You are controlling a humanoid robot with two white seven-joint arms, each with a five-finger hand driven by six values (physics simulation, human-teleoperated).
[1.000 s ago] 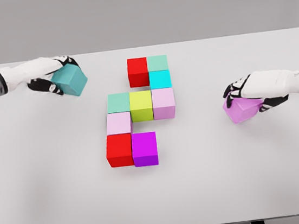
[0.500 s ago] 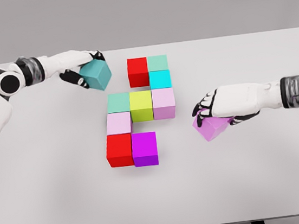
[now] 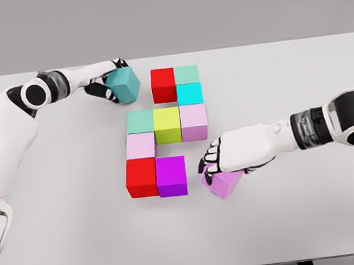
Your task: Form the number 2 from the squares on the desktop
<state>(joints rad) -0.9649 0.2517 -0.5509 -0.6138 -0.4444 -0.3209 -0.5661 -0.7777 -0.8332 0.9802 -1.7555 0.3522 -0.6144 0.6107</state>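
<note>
Both end pieces of the 2 going in at once

Left hand [image 3: 107, 83] pinches a teal cube [image 3: 123, 85] just left of the red cube [image 3: 163, 84] up top; right hand [image 3: 226, 155] grips a pink cube [image 3: 222, 183] near the purple cube [image 3: 171, 176]. Looks like each just needs squaring up and sliding flush on the tabletop [image 3: 316, 212].

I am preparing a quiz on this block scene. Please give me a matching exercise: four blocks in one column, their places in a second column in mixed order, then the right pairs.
Blocks:
1. teal block
2. pink block
3. yellow block
4. purple block

Places:
A. middle of the middle row
B. in the right hand, near the bottom row's right end
C. bottom row, right of a red block
D. in the left hand, left of the top row

Pairs: 1-D, 2-B, 3-A, 4-C
</note>
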